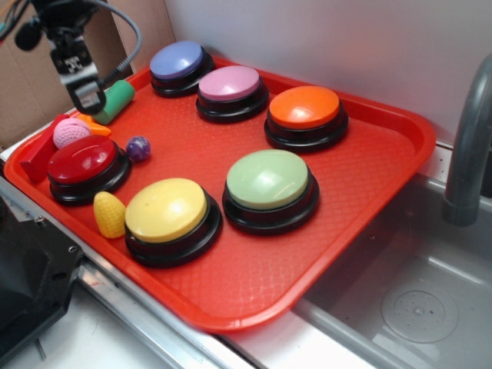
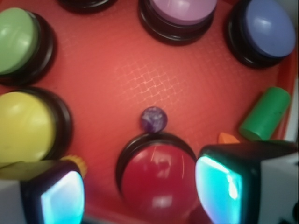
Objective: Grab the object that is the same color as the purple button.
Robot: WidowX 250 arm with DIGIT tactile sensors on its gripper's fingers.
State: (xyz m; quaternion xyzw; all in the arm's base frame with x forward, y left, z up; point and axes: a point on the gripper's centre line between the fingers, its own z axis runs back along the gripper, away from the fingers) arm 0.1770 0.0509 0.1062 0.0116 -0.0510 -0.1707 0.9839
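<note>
The small dark purple ball lies on the red tray, touching the far side of the red button. In the wrist view the ball sits just above the red button. The purple button with its lilac dome stands at the tray's back, between the blue and orange ones; the wrist view shows the purple button at the top edge. My gripper hangs above the tray's back left corner, well above the ball. Its fingers stand wide apart in the wrist view, gripper open and empty.
Blue, orange, green and yellow buttons fill the tray. A green cylinder, a pink knitted ball, an orange piece and a yellow corn toy lie at the left. A sink and faucet are on the right.
</note>
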